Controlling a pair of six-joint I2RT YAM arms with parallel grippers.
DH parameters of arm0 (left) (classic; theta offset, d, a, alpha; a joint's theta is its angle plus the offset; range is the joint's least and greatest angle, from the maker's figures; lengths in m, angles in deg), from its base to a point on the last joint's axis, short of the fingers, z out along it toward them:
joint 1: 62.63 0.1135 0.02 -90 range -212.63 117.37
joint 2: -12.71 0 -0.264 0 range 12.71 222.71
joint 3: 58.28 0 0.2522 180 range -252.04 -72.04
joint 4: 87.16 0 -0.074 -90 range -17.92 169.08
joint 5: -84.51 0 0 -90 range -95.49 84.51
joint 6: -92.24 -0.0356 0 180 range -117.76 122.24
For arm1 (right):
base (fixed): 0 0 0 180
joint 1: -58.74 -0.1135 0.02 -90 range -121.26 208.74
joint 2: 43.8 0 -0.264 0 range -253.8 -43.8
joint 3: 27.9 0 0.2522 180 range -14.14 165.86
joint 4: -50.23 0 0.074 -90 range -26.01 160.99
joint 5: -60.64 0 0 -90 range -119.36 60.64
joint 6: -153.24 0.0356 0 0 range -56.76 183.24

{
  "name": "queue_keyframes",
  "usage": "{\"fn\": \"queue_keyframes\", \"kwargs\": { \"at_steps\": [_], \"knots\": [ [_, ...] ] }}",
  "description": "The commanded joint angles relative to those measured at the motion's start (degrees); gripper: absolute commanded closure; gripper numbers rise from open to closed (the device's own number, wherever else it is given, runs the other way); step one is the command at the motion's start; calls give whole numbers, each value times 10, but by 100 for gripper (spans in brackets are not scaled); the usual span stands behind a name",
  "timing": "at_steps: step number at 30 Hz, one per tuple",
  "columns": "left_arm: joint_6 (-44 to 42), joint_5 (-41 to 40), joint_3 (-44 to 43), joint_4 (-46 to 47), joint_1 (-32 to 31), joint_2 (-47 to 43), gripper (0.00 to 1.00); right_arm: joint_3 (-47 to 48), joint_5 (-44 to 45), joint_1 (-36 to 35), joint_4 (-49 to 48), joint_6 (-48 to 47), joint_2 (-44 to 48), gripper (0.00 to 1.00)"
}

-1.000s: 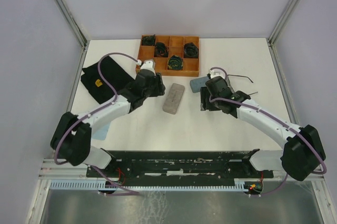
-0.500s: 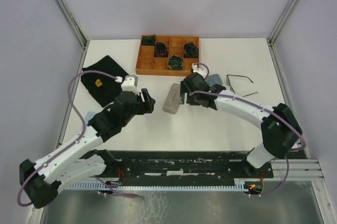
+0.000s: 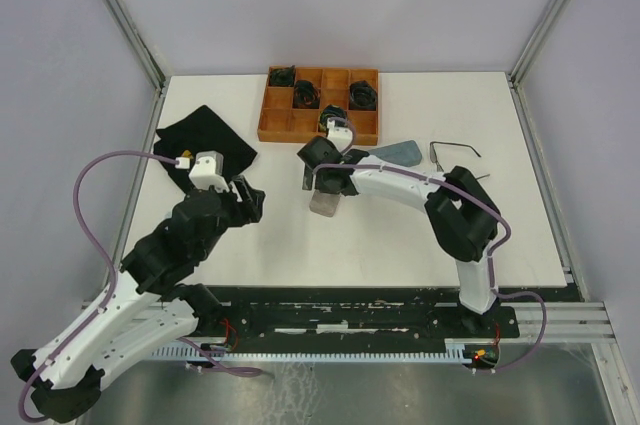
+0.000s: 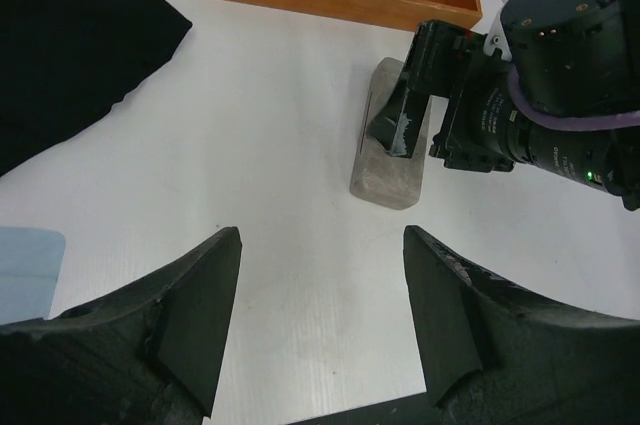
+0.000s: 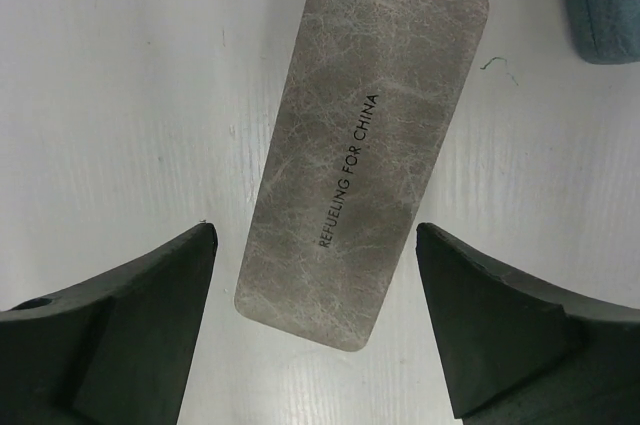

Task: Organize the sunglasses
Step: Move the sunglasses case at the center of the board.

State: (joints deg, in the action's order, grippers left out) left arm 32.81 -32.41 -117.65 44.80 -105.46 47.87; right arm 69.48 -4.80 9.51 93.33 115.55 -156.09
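One pair of thin dark wire-framed sunglasses lies on the white table at the right, far from both grippers. I cannot make out a second pair; my right arm covers that area. My right gripper is open, its jaws spread wide above the near end of a grey oblong case, not touching it. My left gripper is open and empty over bare table, left of the grey case.
A blue case lies right of the grey one. A wooden compartment tray with dark green coiled bundles stands at the back. A black cloth lies at the left. A light blue cloth lies near the left gripper.
My right gripper has swung left from beside the blue case to above the grey case. My left arm has pulled back toward the near left.
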Motion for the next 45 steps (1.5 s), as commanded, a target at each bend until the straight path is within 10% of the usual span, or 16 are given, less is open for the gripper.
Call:
{"fn": "queue_keyframes", "kwargs": {
  "at_steps": [1,32,45],
  "knots": [
    [-24,-15,8,-10,2,-11,27,63,43,-6,58,18,-33,10],
    [-29,-23,19,-7,1,-24,27,224,-61,-29,66,-112,-170,28],
    [-23,-38,19,-13,1,-23,27,366,-125,-50,50,-170,-238,13]
  ]
}}
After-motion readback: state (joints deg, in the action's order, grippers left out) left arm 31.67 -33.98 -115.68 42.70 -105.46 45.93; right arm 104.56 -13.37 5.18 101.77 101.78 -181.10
